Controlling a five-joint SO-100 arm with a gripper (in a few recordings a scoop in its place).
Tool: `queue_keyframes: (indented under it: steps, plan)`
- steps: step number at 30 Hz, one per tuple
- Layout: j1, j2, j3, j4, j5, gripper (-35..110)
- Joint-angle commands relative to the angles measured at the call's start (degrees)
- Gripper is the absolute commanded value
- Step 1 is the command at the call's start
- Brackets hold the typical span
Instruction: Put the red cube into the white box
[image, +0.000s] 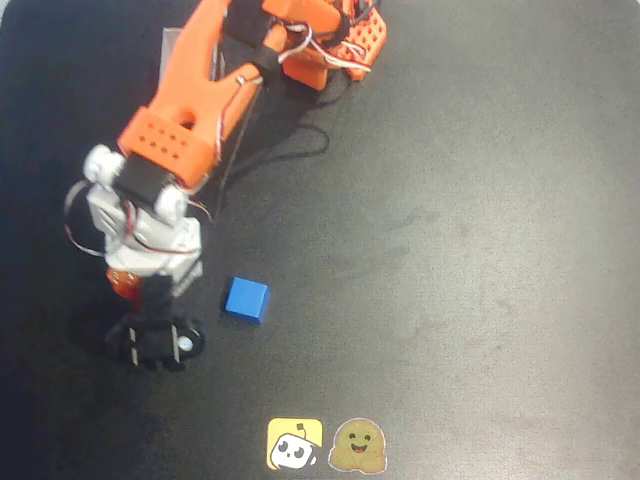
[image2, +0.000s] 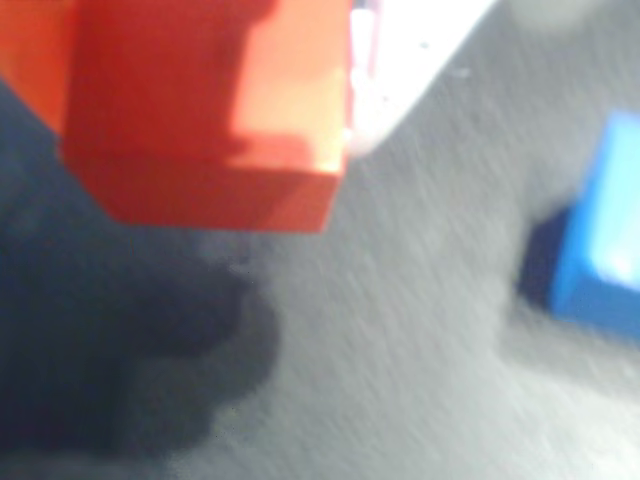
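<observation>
Bench (image: 480, 250): dark, matte surface, seen from overhead.

Arm (image: 190, 90): orange with white wrist section, reaching from the top toward the lower left of the overhead view.

Pincer (image: 140, 300): at lower left in the overhead view, clamped on the red cube; fingers largely hidden under the wrist.

Red cube (image2: 200, 110): held in the pincer, blurred and close at upper left of the wrist view, lifted clear of the bench with its shadow below. Overhead, a sliver of red (image: 123, 284) beneath the white wrist.

Blue cube (image: 246, 300): resting on the bench just right of the pincer, apart from it.

Stickers: one yellow (image: 294, 444), one brownish (image: 359, 446), side by side at the bottom edge.
</observation>
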Motion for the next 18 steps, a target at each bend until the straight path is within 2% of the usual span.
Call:
queue_keyframes:
  steps: [1, 9, 18]
  plan:
    - [1.9, 6.0, -0.7, 0.9, -1.7, 0]
    - [5.5, 15.9, 10.6, 0.2, -4.2, 0]
    - [10.2, 38.8, 37.4, -6.7, -2.5, 0]
